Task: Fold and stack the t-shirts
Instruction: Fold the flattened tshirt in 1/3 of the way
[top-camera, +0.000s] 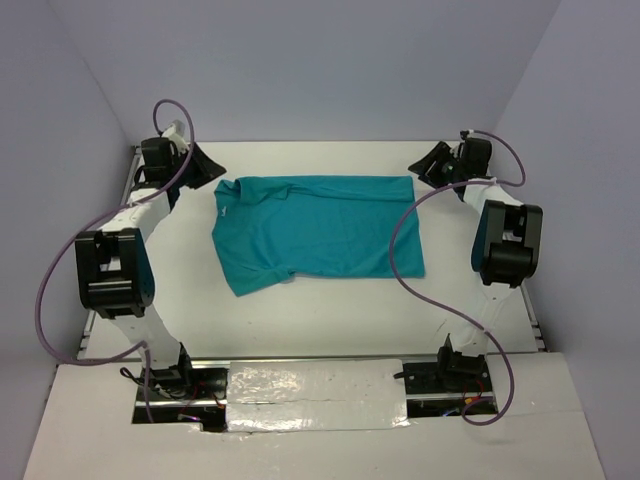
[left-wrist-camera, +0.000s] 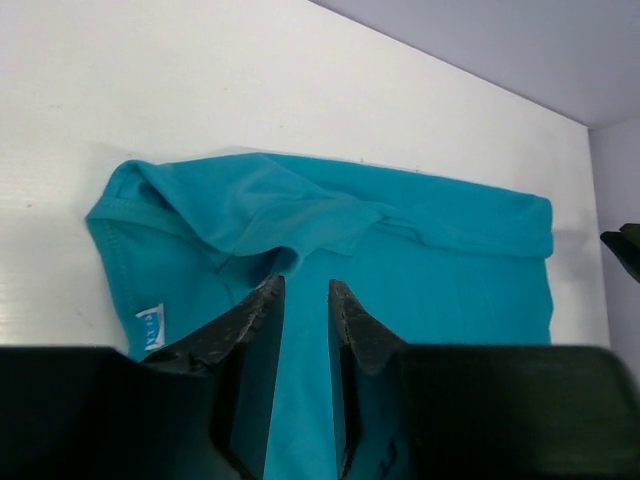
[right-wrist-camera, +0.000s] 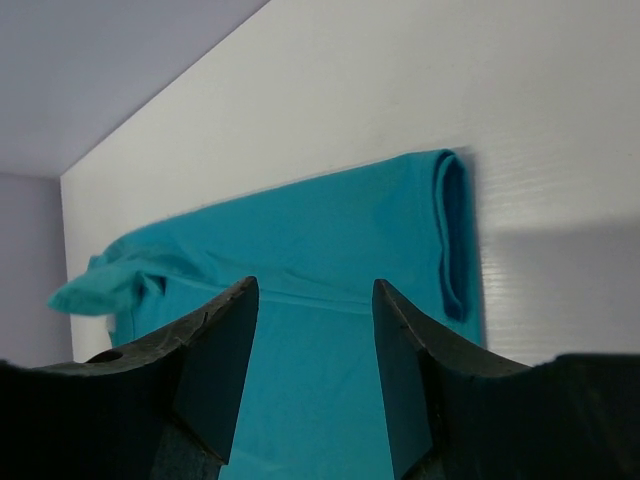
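Left wrist view: left fingers (left-wrist-camera: 255, 320) are nearest the lens. They stand apart with a narrow gap and nothing clamped in it; teal cloth shows through the gap below them. I cannot tell whether the tips touch the cloth.

Right wrist view: right fingers (right-wrist-camera: 225, 330) stand apart, wider than the left pair, and are also empty.

The t-shirt (left-wrist-camera: 430, 250) lies just beyond the left tips. Its far-left corner is rumpled, with a small pale tag (left-wrist-camera: 150, 327) by it. From the right wrist, the shirt's right edge (right-wrist-camera: 455, 230) is doubled over on itself.

Top view: the t-shirt lies mid-bench (top-camera: 330, 300), long axis running left to right, with one sleeve (top-camera: 250, 278) sticking out at the near-left corner. The left fingers are at its far-left corner and the right fingers at its far-right corner.
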